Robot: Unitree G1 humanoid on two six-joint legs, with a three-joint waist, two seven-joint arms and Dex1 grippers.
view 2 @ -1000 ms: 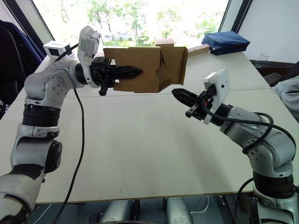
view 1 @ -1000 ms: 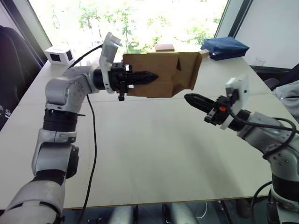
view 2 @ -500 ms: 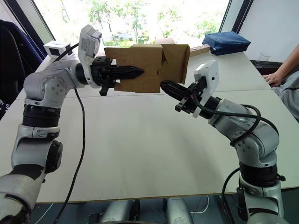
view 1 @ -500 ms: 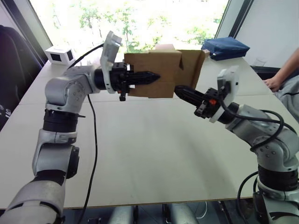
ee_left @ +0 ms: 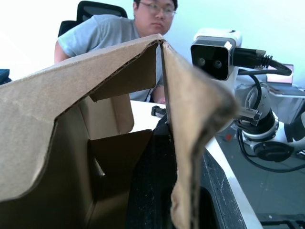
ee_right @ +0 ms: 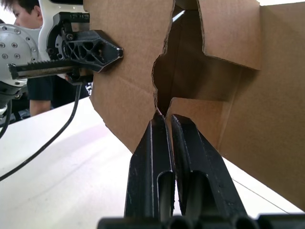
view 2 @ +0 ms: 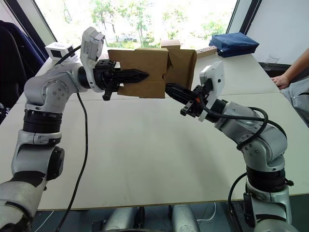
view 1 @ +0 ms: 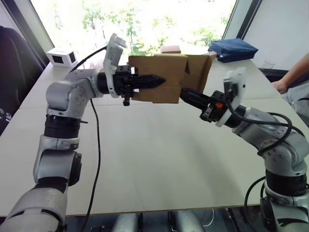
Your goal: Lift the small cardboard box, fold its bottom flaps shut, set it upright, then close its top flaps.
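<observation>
The small cardboard box (view 1: pixel 157 72) hangs on its side above the table. My left gripper (view 1: pixel 163 80) is shut on its near wall (ee_left: pixel 190 119), which is pinched between the black fingers (ee_left: pixel 152 191). The end facing right is open, and its bottom flaps (ee_right: pixel 128 71) stand apart around the dark inside. My right gripper (view 2: pixel 169 88) is shut, and its fingertips touch the lower edge of that open end where two flaps meet (ee_right: pixel 200 112). The top flaps at the box's other end are open too.
The white table (view 1: pixel 154 159) lies below. At its far edge sit a blue bag (view 1: pixel 231 48), a small tan box (view 1: pixel 170 49) and a white cube device (view 1: pixel 60 57). A person's arm (view 1: pixel 292 77) rests at the right. A black cable (view 1: pixel 96 145) hangs from my left arm.
My right gripper has moved left and up from open space to the box's right end. The box and left gripper have barely moved. A person's arm has appeared at the right.
</observation>
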